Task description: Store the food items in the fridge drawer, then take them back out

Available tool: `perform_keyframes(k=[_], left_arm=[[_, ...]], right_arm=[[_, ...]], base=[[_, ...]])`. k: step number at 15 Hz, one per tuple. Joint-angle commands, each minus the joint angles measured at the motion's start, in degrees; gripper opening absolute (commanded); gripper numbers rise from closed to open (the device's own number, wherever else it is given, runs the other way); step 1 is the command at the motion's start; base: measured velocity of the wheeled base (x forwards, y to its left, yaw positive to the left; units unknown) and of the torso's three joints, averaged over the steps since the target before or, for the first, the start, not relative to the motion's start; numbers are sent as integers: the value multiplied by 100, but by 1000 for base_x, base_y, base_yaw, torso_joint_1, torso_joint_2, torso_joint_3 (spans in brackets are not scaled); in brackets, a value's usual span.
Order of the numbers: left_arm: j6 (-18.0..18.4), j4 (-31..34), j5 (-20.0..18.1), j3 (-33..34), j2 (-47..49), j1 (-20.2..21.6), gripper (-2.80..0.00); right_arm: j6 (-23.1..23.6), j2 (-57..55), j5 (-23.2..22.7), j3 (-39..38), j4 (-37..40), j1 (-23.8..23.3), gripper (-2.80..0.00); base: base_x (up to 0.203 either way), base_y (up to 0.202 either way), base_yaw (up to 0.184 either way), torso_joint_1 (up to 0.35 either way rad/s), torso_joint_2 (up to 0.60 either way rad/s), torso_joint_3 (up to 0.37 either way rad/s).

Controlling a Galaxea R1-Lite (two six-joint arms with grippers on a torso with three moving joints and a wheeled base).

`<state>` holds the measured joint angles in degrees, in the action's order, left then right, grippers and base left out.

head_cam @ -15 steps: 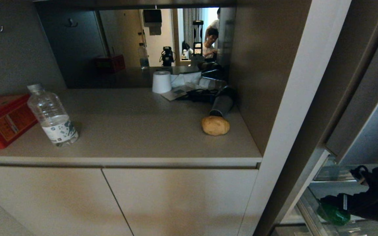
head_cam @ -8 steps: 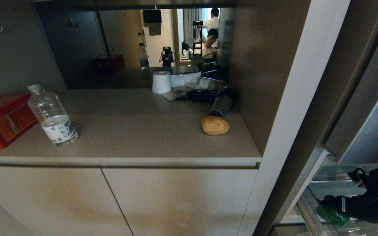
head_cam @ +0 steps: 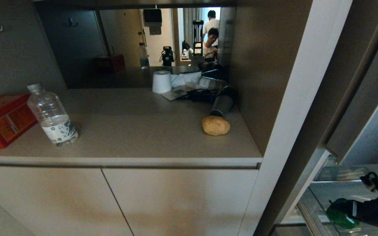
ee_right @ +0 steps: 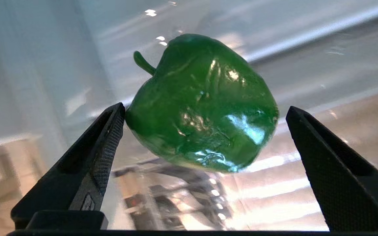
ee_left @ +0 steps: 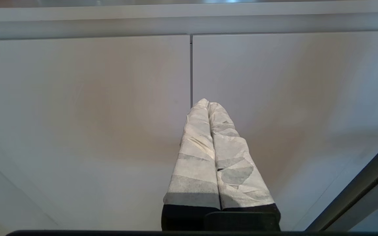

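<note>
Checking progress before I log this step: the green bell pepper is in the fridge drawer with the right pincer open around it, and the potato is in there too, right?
Not quite. The potato is not in the fridge drawer; the head view shows it on the countertop. The rest holds: the bell pepper lies in the drawer with the right pincer open around it.

A tan potato [head_cam: 215, 126] lies near the counter's [head_cam: 136, 131] right edge, just in front of a grey cylinder [head_cam: 222, 105]. A clear water bottle [head_cam: 52, 115] stands near the left front edge, beside a red tin box [head_cam: 2, 118] at the left edge. A white paper roll [head_cam: 161, 82] sits at the back. Low at the right, the right gripper [head_cam: 349, 209] reaches into the fridge drawer [head_cam: 310, 209], just beside a green bell pepper [head_cam: 338, 216].
</note>
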<state>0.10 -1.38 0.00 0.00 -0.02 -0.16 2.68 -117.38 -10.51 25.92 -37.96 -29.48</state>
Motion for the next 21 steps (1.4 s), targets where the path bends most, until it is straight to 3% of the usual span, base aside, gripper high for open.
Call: perform_keyframes(k=[1,5,12,15,21], left_arm=[[-1,-3,0,62,2,-2,-280],[-1,-3,0,62,2,-3,-280],[-1,-3,-1,62,2,-4,-280],[-1,-3,0,62,2,-2,-280],[-1,-3,0,61,2,-2,-280]], right_arm=[[315,251,102,-116,-8,-407,0],[523,458,102,-273,-18,-567,0],[545,-137,61,127,2,-553,0],[863,-293,-116,211,8,-542,0],[866,-391,-127,194,17,-532,0]], base=[[0,0,0,0,0,0],[0,0,0,0,0,0],[0,0,0,0,0,0],[0,0,0,0,0,0],[0,0,0,0,0,0]])
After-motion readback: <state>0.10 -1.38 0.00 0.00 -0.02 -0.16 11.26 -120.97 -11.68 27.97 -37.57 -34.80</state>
